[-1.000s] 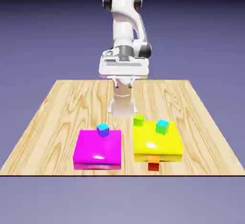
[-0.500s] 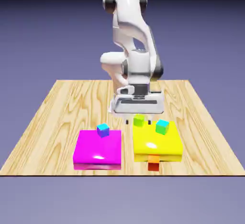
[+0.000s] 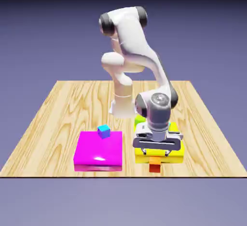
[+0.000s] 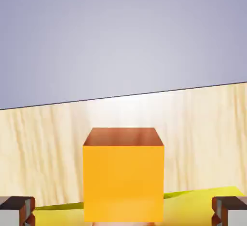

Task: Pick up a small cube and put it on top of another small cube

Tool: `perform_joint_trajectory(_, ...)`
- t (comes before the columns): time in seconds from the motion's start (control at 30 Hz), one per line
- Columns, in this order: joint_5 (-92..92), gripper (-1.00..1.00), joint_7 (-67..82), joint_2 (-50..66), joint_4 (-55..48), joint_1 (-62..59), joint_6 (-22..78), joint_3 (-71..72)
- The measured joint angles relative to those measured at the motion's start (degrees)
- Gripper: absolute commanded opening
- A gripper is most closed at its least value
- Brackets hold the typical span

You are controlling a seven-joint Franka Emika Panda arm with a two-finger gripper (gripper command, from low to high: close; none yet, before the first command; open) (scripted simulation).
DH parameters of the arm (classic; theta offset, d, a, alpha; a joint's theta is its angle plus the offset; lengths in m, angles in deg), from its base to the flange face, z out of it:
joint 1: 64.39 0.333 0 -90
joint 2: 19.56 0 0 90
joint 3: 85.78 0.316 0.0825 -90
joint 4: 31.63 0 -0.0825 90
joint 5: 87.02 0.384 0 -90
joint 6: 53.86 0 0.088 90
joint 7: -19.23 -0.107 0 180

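The small cube (image 3: 154,165), orange-red with an orange top, sits on the table against the front edge of the yellow slab (image 3: 176,155). My gripper (image 3: 155,153) hangs just above it, open, with nothing held. In the hand view the small cube (image 4: 123,179) fills the lower middle, and the gripper (image 4: 123,211) has its two grey fingertips (image 4: 17,209) wide apart on either side, clear of the cube. The other small cube is hidden behind my hand in the exterior view.
A magenta slab (image 3: 99,153) lies at the exterior view's left with a blue cyan-topped cube (image 3: 103,131) on its far edge. A lime-green cube (image 3: 139,119) peeks out behind my hand. The table's front edge (image 3: 123,176) runs just past the small cube.
The arm has swung toward the camera and dropped over the front of the yellow slab, covering the green teal-topped cube. The jaws have opened wider.
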Motion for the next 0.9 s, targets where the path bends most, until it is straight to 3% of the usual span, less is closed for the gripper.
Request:
perform_joint_trajectory(0.07,-2.3,0.0,-1.5,4.2,-0.4,1.8,-3.7,-2.2)
perform_joint_trajectory(0.1,-2.6,-1.0,-1.7,4.7,-0.4,2.0,-4.2,-2.5)
perform_joint_trajectory(0.33,4.2,-1.0,1.6,-5.0,0.2,-0.8,4.6,1.4)
perform_joint_trajectory(0.9,12.3,-1.0,41.3,-35.3,16.9,30.5,16.1,-16.4)
